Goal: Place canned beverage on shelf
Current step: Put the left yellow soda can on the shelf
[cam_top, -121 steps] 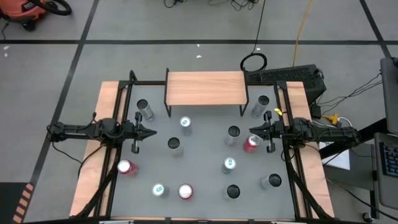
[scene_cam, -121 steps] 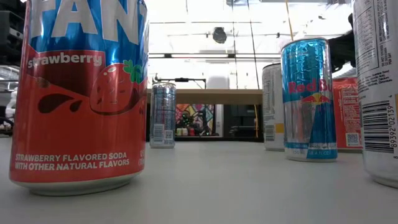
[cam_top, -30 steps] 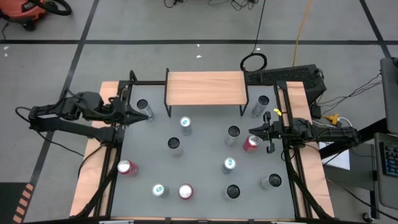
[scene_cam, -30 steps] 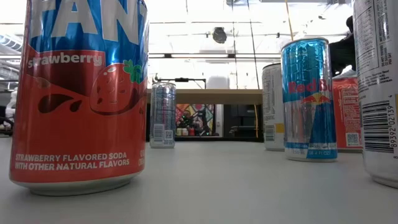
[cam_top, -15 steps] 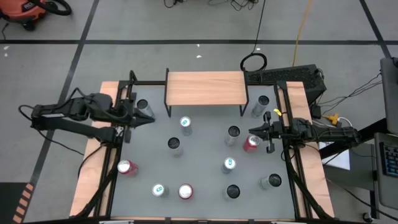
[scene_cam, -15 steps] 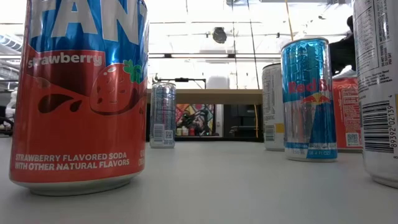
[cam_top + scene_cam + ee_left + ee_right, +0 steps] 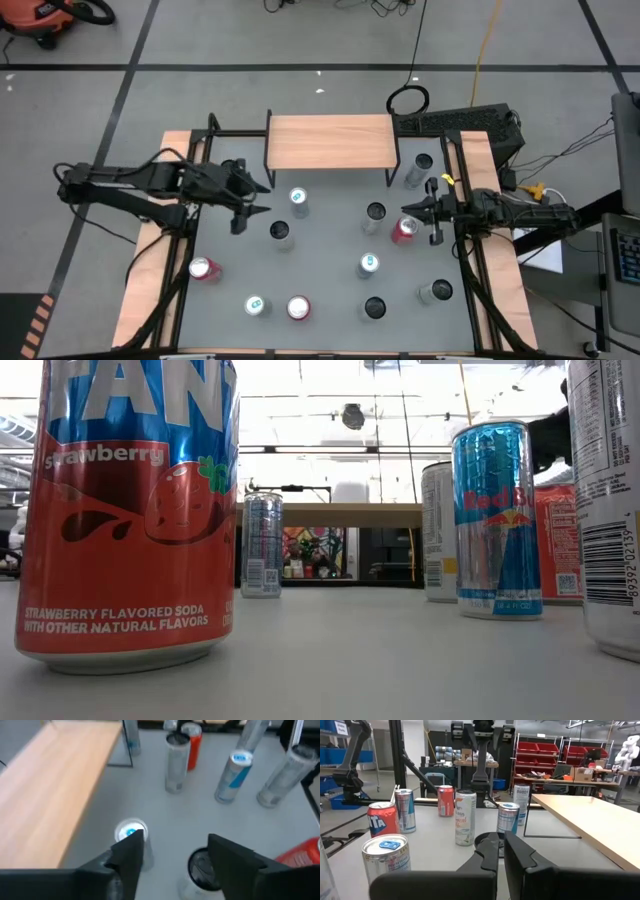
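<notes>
While cans crowd the table (image 7: 330, 300), the shelf (image 7: 330, 142) top lies bare.

The shelf (image 7: 331, 141) is set at the table's (image 7: 330, 270) far edge, with cans (image 7: 368, 265) scattered in front of it.

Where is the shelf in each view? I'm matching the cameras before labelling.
High view: shelf, middle of the table's far edge.
Low view: shelf, thin band in the background behind cans.
Left wrist view: shelf top along one side.
Right wrist view: shelf top along one side.
Landmark: its black legs, in high and wrist views.
</notes>
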Controlling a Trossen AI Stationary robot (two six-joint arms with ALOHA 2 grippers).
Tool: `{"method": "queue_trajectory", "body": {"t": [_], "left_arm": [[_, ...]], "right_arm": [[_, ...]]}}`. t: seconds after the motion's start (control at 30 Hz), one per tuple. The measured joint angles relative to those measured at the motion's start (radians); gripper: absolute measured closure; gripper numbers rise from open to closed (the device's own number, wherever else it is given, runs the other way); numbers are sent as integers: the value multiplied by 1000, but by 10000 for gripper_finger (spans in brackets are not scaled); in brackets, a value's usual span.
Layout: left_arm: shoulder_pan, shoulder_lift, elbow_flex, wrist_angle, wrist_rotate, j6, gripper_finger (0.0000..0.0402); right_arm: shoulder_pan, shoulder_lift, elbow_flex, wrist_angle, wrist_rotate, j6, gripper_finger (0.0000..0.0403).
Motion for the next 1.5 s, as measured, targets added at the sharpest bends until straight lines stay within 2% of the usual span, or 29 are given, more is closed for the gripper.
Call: {"method": "queue_trajectory", "body": {"t": [0.2,0.37,0.5,0.63,0.97,1.5], "left_arm": [[-80,71,0,-4,0,-25,113],[-153,116,0,-4,-47,-89,93],[-197,142,0,-3,-95,-109,91],[-214,183,0,-4,-101,-123,91],[-217,287,0,-4,-100,-116,91],[-216,350,1,1,-128,-116,91]], "right_arm": [[0,0,2,0,0,1,403],[0,0,3,0,0,1,403],[0,0,4,0,0,1,403],[0,0,4,0,0,1,403],[0,0,5,0,-1,1,403],[0,0,5,-7,-1,1,403]]}}
